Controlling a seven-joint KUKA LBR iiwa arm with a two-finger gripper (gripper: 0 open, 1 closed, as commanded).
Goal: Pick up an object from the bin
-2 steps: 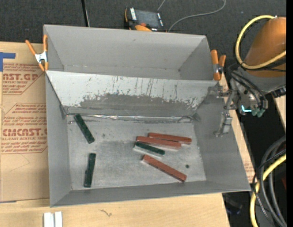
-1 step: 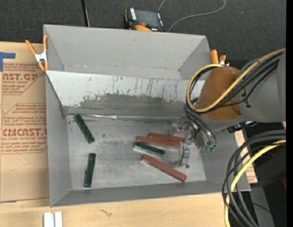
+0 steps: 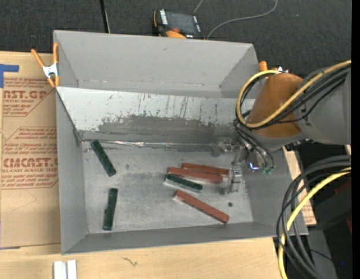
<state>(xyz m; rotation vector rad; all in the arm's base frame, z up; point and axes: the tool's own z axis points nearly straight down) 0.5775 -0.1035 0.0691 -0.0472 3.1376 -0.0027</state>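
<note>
Camera view puts the jaws low at the right side of the bin point(image 3: 151, 63), just beside the right ends of the reddish-brown bars point(image 3: 203, 169). You cannot tell whether they are released or clenched. Nothing looks lifted, so the pick is likely not yet done. A dark green bar point(image 3: 183, 182) lies against those and another brown bar point(image 3: 201, 207) lies nearer the front. Two green sticks point(image 3: 103, 158) lie well apart at the left. All are slim, flat and straight-edged, on scuffed grey metal.
</note>
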